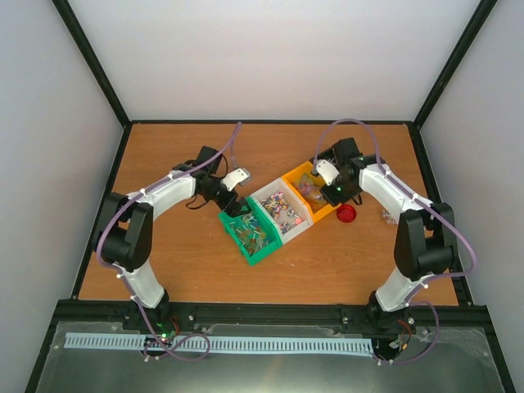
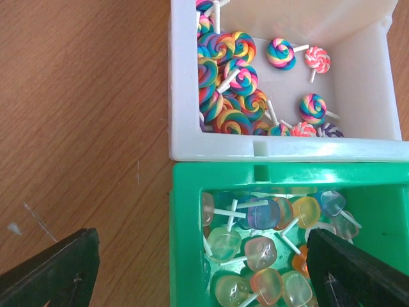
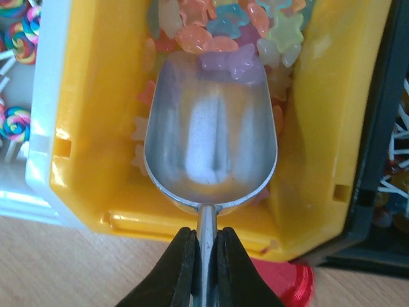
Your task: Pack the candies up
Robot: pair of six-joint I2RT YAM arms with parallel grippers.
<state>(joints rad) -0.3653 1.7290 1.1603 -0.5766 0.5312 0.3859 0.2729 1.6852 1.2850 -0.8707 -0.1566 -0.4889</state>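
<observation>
The candies fill four bins set in a row. Translucent lollipops (image 2: 262,252) lie in the green bin (image 2: 185,243), rainbow swirl lollipops (image 2: 230,83) in the white bin (image 2: 182,96), and pastel star sweets (image 3: 217,32) in the yellow bin (image 3: 102,128). My left gripper (image 2: 204,265) hangs open over the green bin's left wall, with one finger above the table and the other above the candies. My right gripper (image 3: 206,256) is shut on the handle of a metal scoop (image 3: 211,128). The scoop's bowl lies in the yellow bin, its front lip against the star sweets.
A red round lid (image 3: 284,284) lies on the table just in front of the yellow bin. A black container (image 3: 377,128) with more sticks showing stands against the yellow bin's right side. In the top view the bins (image 1: 282,211) run diagonally across mid-table.
</observation>
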